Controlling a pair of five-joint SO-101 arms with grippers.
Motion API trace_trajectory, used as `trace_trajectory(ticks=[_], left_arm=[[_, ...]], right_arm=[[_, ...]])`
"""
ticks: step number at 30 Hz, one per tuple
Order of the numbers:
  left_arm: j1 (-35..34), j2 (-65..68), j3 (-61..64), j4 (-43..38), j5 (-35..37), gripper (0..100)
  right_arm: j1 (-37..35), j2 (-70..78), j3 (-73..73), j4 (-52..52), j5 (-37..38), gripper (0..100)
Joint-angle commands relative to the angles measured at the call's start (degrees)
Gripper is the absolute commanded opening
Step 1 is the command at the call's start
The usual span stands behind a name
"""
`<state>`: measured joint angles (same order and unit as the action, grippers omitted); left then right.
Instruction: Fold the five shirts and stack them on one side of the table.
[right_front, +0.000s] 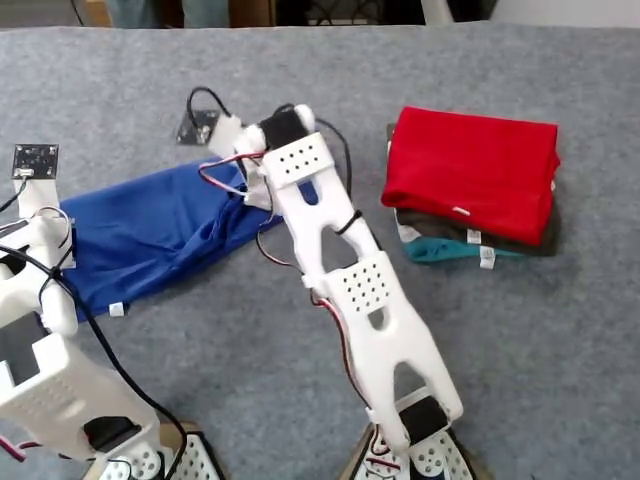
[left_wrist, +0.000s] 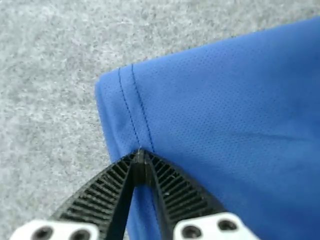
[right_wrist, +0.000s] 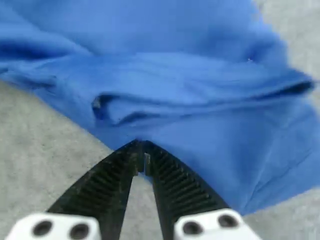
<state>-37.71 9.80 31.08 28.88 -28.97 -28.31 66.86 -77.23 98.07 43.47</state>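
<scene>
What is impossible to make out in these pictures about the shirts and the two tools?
- High view: how many shirts lie under the red shirt. It covers them, and only the edges of a dark shirt and a teal shirt stick out.
- High view: where the right tool pinches the blue shirt. Its own arm hides that spot.
- Left wrist view: most of the blue shirt, cut off by the picture's edges around the left tool.

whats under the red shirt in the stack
Under the red shirt a dark grey-brown shirt shows, and below that a teal shirt, only by their near edges. The rest of both is covered, so any further shirt in the stack cannot be told.
</scene>
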Motion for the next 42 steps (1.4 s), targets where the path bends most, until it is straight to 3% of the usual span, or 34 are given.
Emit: trace_trajectory(ticks=[1,10,23,31,36,42], left_arm=[[-1.0,0.1,-2.0,0.2,-0.1,3],[-1.0,0.1,-2.0,0.2,-0.1,3],[-1.0,0.1,-2.0,0.2,-0.1,3],[-0.9,0.1,-2.0,0.2,-0.1,3],[-0.9,0.1,-2.0,0.2,-0.1,3],[-0.8,0.1,-1.8,0.4,-0.1,3]], right_arm=[[-2.1,-2.2,0.4,-5.7,-4.0,1.4],[-6.9,0.2,0.4,-19.7,-5.8,1.5],[-8.8,5.5,1.5,-25.0,-5.8,1.5],[-8.4,-1.0,-19.2,-14.8,-10.8,1.5],[-5.8,-7.4,-14.6,2.7,-11.0,1.5],[-1.1,-6.4,-8.0,1.0,-17.6,1.5]])
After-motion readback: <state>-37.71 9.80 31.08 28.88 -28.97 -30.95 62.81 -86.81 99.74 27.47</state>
